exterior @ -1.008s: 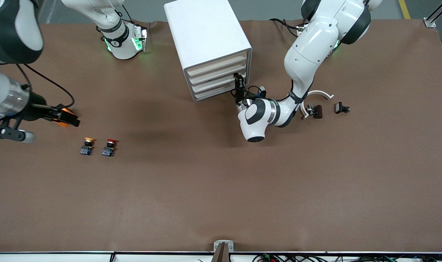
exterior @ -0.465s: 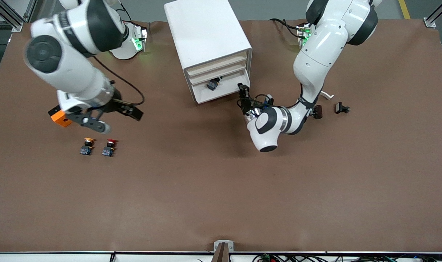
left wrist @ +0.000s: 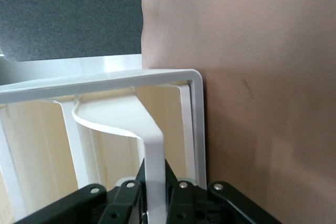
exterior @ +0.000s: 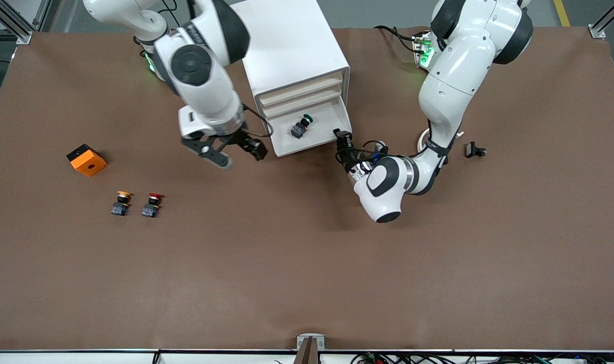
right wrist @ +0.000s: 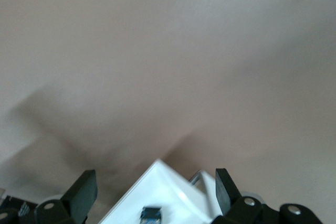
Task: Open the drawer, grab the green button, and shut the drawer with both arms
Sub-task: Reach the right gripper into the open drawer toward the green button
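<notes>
Your front view shows the green-capped button (exterior: 300, 127) in the open drawer (exterior: 314, 132); the left tool (exterior: 343, 143) clamps its handle (left wrist: 149, 145), and the right tool (exterior: 236, 151) hangs spread beside it.

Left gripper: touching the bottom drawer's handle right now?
Touching. The left wrist view shows the left gripper shut on the drawer's curved white handle, which runs down between its fingers.

The left arm's black gripper (left wrist: 152, 211) is cut off by the left wrist view's edge. In the right wrist view the small blue-bodied green-capped button (right wrist: 151, 214) is blurred and partly cropped.
</notes>
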Available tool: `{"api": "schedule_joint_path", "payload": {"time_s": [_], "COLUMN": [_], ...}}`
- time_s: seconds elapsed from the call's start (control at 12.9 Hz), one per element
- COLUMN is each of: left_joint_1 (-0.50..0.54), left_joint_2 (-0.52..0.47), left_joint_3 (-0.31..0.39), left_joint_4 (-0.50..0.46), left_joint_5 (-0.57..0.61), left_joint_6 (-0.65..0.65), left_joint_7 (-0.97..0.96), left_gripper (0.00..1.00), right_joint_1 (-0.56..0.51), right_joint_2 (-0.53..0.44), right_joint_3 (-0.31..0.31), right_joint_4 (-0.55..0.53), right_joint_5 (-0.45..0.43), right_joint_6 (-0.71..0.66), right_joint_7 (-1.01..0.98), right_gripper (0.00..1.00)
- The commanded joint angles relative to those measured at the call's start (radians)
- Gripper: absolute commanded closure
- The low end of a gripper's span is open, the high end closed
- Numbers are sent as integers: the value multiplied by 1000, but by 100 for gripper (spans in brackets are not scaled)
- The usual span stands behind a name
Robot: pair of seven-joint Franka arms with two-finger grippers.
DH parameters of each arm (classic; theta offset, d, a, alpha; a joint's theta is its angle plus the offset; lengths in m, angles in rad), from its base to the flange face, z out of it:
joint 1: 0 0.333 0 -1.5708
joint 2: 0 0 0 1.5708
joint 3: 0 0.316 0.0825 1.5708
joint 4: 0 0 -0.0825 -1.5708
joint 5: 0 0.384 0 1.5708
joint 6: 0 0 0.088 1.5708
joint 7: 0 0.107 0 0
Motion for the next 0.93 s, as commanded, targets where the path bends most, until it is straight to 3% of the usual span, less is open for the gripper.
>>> {"api": "schedule_joint_path", "payload": {"time_s": [0.0, 0.7, 0.78, 0.85], "left_joint_1": [28, 83, 81, 81], "left_joint_2": [11, 13, 13, 13], "left_joint_3": [-3, -5, -5, -5], "left_joint_4": [78, 112, 112, 110], "left_joint_5": [-40, -63, -63, -63], "left_joint_6": [85, 136, 136, 136], "left_joint_7": [-13, -11, -10, -8], "left_gripper": [93, 87, 83, 71], "right_joint_1": [74, 209, 222, 231], "right_joint_2": [52, 217, 239, 256], "right_joint_3": [-14, -15, -15, -17], "right_joint_4": [3, 29, 38, 38], "right_joint_5": [-6, -32, -39, -49], "right_joint_6": [55, 193, 201, 216], "right_joint_7": [88, 340, 349, 364], "right_gripper": [0, 0, 0, 0]}}
